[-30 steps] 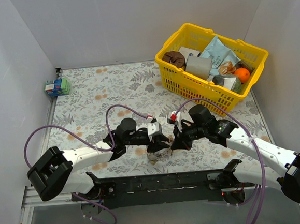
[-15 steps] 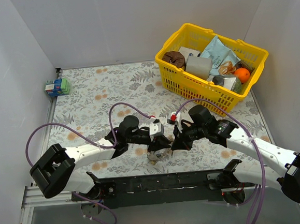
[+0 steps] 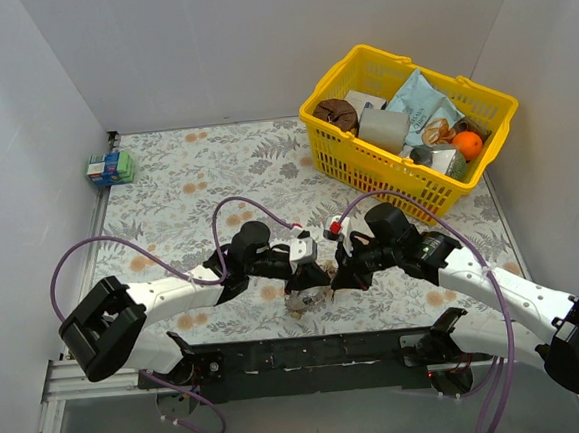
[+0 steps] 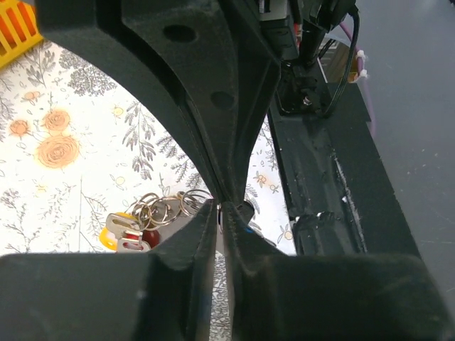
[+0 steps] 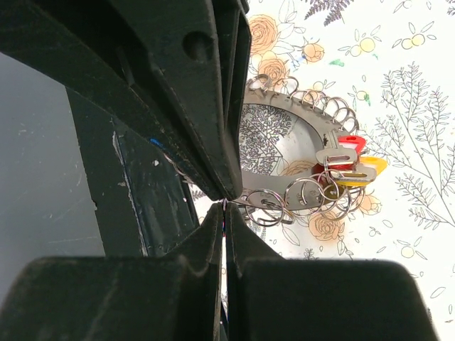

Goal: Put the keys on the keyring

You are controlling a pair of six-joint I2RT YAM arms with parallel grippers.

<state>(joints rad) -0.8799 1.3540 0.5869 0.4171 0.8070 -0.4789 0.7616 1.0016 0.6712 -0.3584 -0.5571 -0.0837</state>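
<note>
The right claw [image 5: 225, 206] is clamped on the rim of the keyring [image 5: 284, 114], near the front of the table [image 3: 166, 176]. The left claw [image 4: 222, 207] is shut beside the bunched keys [image 5: 359, 170]; what it pinches cannot be told. Under an uneven pull, the thin ring could be twisted loose.

Large silver keyring [image 5: 291, 112], small wire rings [image 5: 306, 195] threaded along it, red- and yellow-headed keys [image 5: 352, 167] bunched at one side

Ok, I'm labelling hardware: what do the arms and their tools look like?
Both the left arm and right arm have white links, black joints and looping purple cables. The left tool and right tool each have two black tapered fingers.
</note>
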